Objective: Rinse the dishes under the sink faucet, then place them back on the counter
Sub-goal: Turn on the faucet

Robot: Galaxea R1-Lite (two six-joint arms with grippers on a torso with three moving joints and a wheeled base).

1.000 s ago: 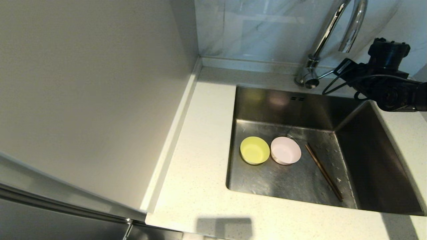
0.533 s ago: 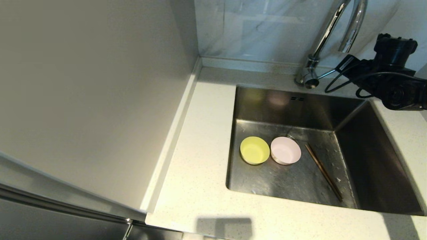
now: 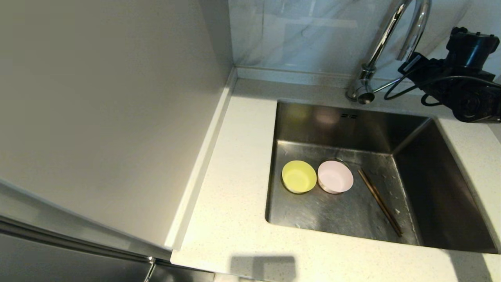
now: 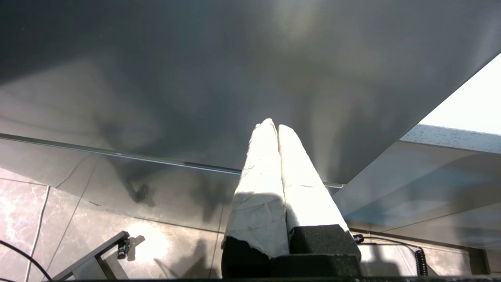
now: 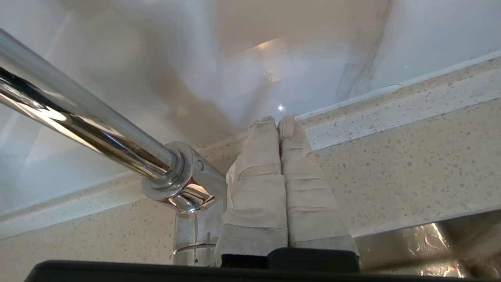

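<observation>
Bowls: 2, yellow-green bowl and pink bowl, probably light and slippery; pinch a rim.
Right claw: clenched, empty, beside the faucet.

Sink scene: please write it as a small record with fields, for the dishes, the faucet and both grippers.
yellow-green bowl: upright on the sink floor, beside the pink bowl
pink bowl: upright, right of the yellow-green one
chopsticks: flat on the sink floor, right of the bowls
faucet: no water seen running
counter: no dishes on it
right gripper: shut, empty, by the faucet base
left gripper: shut, empty, away from the sink
</observation>
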